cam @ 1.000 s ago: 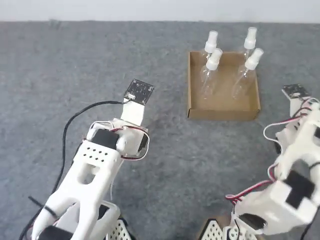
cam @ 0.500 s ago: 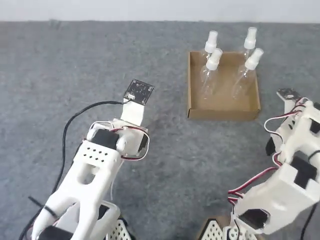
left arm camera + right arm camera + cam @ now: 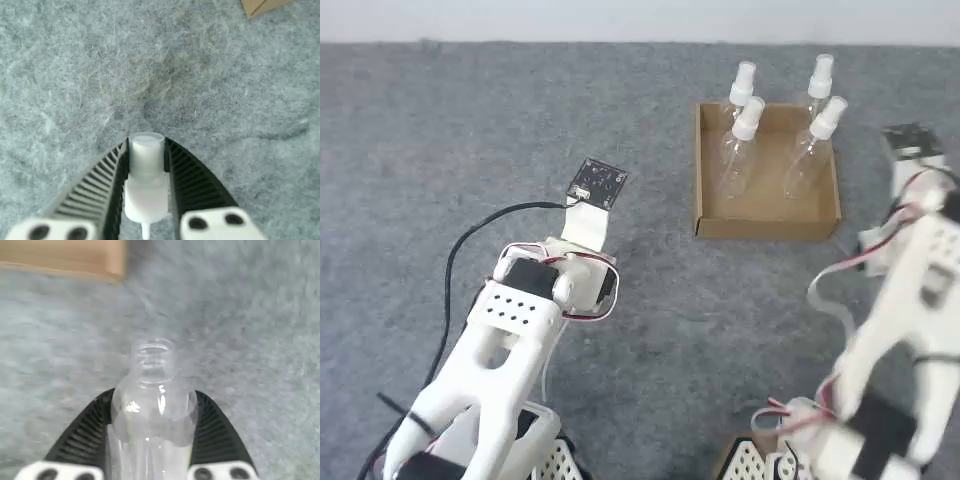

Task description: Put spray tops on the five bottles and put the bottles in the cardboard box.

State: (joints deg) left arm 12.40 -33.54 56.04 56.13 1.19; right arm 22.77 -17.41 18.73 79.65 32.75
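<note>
High view, four bottles [image 3: 738, 150], one box [image 3: 765, 229]

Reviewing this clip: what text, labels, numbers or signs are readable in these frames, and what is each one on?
No text here can be read.
cardboard box: plain brown walls, no print.
four capped bottles inside it: clear, no labels.
spray top: blank white.
uncapped bottle: clear, no label.
circuit board on an arm: tiny marks, too small to read.
</note>
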